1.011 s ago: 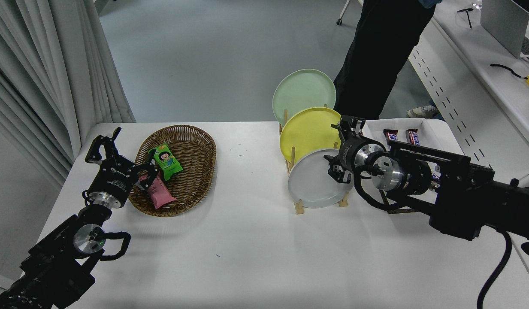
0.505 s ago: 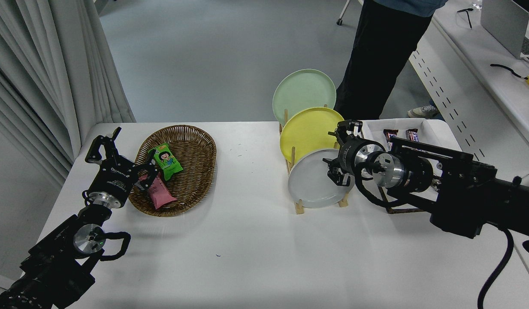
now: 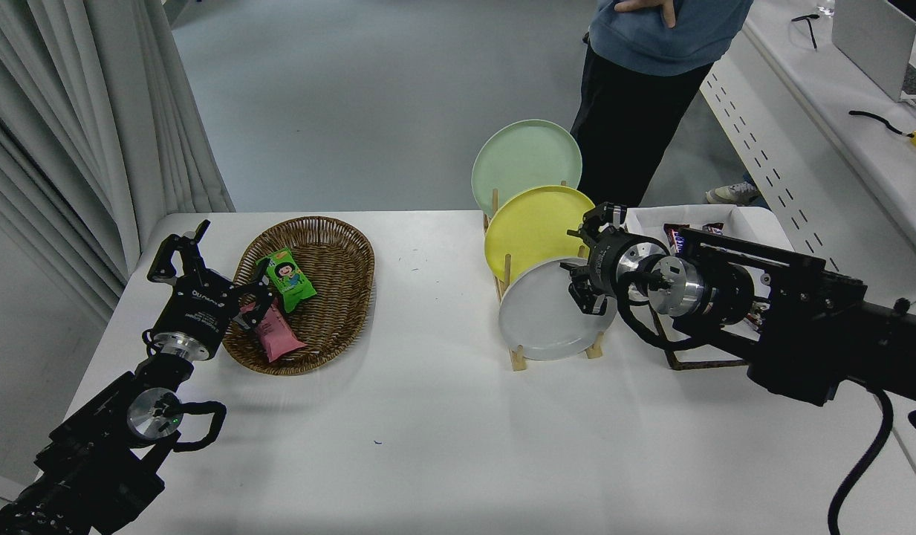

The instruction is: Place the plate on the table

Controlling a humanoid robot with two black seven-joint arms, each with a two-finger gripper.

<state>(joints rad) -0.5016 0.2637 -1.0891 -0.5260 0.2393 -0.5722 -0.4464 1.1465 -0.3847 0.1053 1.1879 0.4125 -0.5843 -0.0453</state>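
The pale grey plate (image 3: 539, 316) stands upright in the front slot of a wooden rack (image 3: 517, 358) on the white table (image 3: 428, 446). My right gripper (image 3: 590, 276) is at the plate's upper right rim, open, with one finger above the rim and one in front of it. The plate still rests in the rack. My left gripper (image 3: 218, 273) is parked at the lower left beside the wicker basket, open and empty.
A yellow plate (image 3: 528, 227) and a mint green plate (image 3: 524, 156) stand behind the grey one in the rack. A wicker basket (image 3: 339, 260) holds snack packets. A white tray (image 3: 732, 219) with chocolate bars lies behind my right arm. A person (image 3: 643, 82) stands at the far side.
My right gripper has shifted slightly and settled at the grey plate's right rim. The person at the far side has stepped closer into view. The left arm has not moved.
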